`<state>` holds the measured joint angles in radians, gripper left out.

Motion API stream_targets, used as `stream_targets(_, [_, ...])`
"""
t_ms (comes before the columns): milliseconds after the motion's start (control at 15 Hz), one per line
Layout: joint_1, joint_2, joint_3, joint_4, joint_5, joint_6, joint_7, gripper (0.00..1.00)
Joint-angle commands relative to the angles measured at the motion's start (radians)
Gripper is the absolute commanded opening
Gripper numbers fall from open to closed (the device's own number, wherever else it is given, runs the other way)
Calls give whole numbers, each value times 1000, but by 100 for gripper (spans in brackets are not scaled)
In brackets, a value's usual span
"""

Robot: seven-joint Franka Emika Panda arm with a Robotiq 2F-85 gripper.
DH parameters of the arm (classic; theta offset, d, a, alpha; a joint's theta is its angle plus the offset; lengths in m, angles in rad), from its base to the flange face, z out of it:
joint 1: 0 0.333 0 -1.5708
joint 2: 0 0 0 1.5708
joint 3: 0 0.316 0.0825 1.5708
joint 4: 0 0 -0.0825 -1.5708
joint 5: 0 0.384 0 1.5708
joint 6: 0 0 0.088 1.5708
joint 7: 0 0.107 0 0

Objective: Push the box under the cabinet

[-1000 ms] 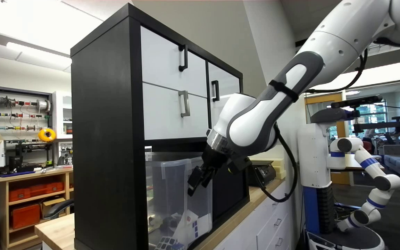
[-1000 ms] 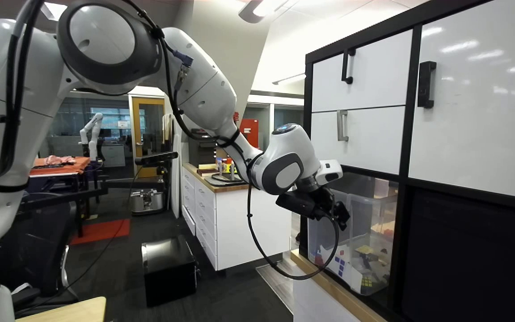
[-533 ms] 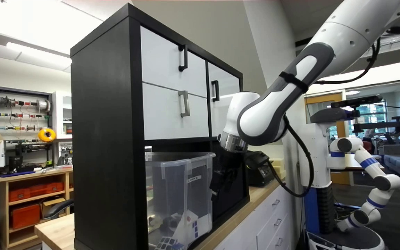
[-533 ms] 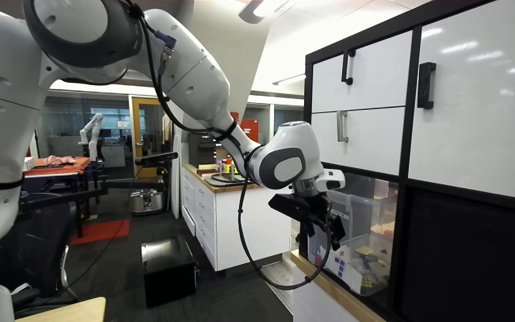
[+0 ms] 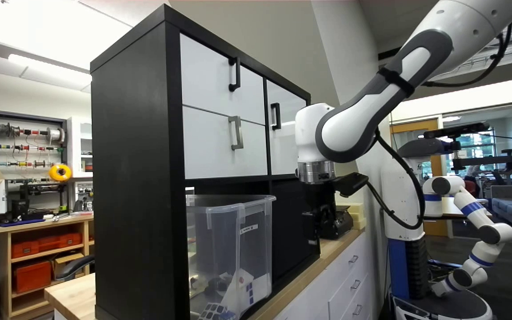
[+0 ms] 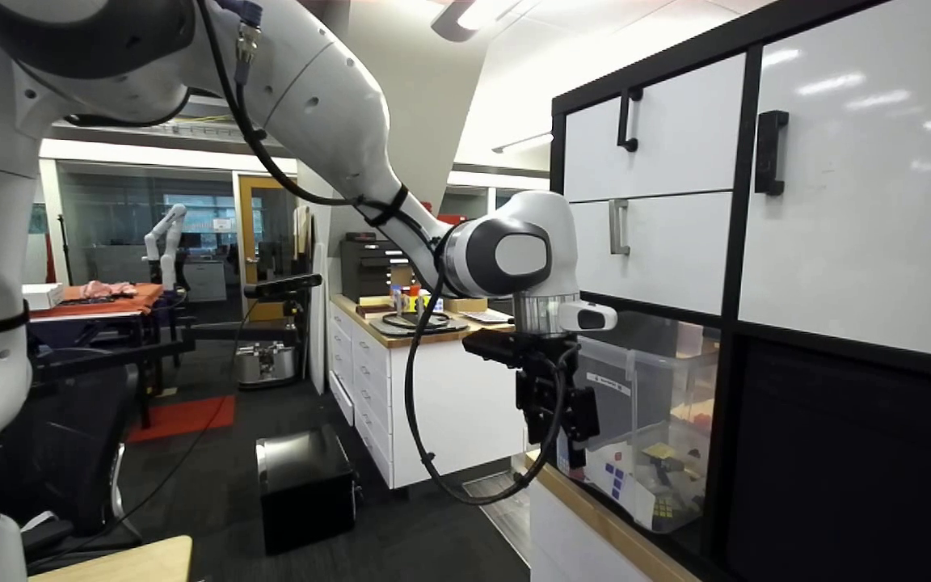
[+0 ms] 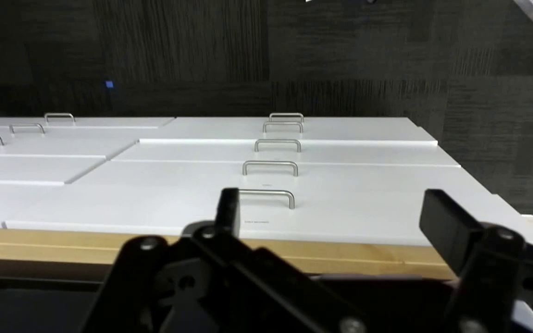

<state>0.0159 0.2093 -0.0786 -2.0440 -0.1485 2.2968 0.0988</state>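
The box [image 5: 220, 235], a clear plastic bin with small items inside, stands upright in the open lower bay of the black-framed cabinet [image 5: 131, 155]. Its front sticks out a little past the bay's frame. The box [image 6: 647, 388] and the cabinet [image 6: 647, 153] show in both exterior views. My gripper [image 5: 311, 235] points straight down in front of the cabinet, apart from the box; in an exterior view the gripper [image 6: 583, 432] overlaps the box's front left part. In the wrist view the gripper [image 7: 336, 208] is open, with nothing between its fingers. I cannot make out the box there.
A wooden counter edge [image 7: 331, 254] and white drawers [image 7: 350, 203] with metal handles lie below the gripper. A black device [image 5: 338, 222] stands on the counter beside the cabinet. A black case [image 6: 304, 485] stands on the floor near a white drawer island [image 6: 457, 404].
My gripper has drawn back from the box's front and swung from tilted to pointing straight down. The box's label, covered before, now shows. The box has not visibly moved.
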Motion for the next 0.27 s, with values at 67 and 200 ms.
stream_targets(67, [-10,-20,14,0,-4,-73,9,100])
stream_targets(200, [-10,-31,16,-1,-4,-100,18,100])
